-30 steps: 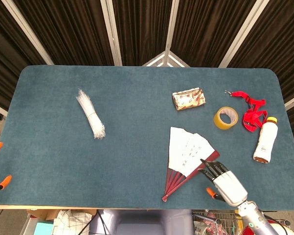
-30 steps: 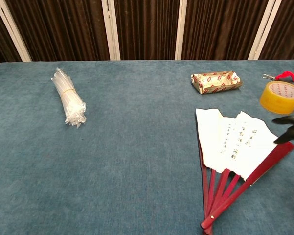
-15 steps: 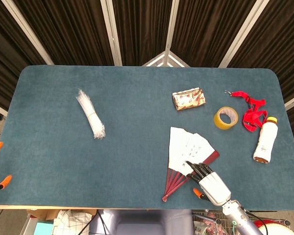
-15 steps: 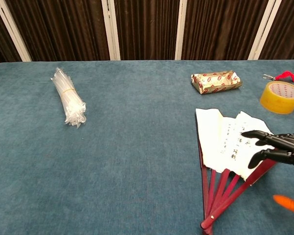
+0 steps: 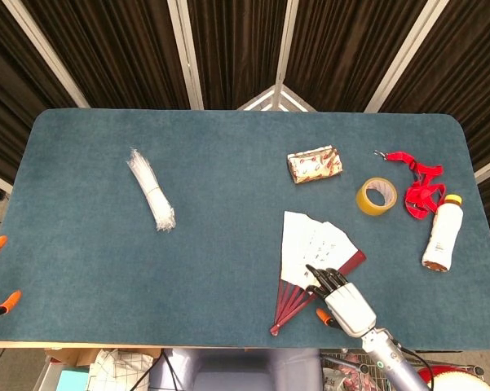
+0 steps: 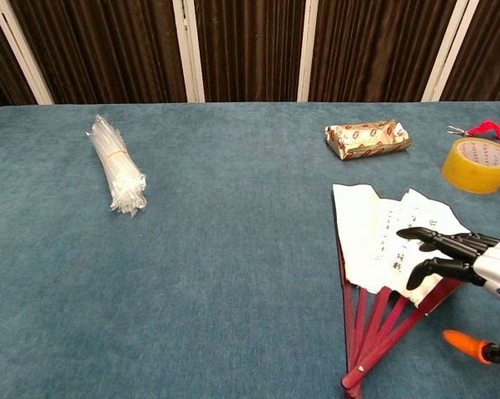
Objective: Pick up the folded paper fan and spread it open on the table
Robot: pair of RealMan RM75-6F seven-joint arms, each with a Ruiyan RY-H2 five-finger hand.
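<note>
Head view: the paper fan [image 5: 314, 265] lies part-spread near the tabletop [image 5: 228, 244] front edge — right hand [image 5: 340, 295] over its ribs, fingers apart. Chest view: fingertips [image 6: 412, 234] above the paper, holding nothing — open cloth to the left.

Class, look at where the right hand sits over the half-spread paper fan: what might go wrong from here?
1. The right hand's fingertips hover over the paper fan; pressing could crease its thin leaf.
2. The red ribs are only partly spread; a sideways push may slide the whole fan instead of opening it.
</note>
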